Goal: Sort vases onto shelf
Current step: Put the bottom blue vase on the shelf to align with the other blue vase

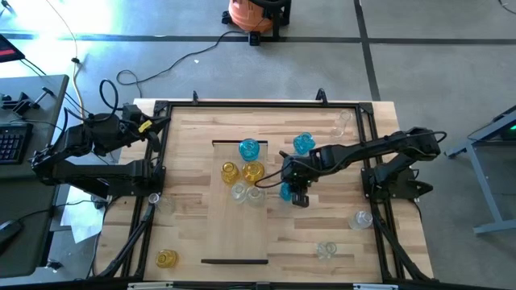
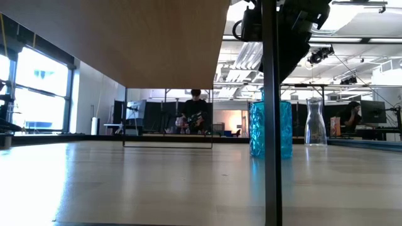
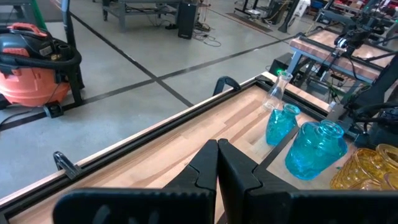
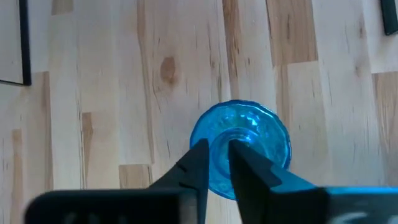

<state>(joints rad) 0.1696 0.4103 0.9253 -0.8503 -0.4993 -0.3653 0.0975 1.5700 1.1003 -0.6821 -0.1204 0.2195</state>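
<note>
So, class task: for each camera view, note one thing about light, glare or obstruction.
High view: glare whitens the floor at top left. Low view: bright windows at left, and a dark post crosses the blue vase. Left wrist view: sheen on the concrete floor. Right wrist view: even light, right claw at one side of a blue vase's rim.

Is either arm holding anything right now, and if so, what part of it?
The right pincer is closing on a blue vase at one side of its rim, from above, with the vase upright on the table. The left pincer is shut and holds nothing.
</note>
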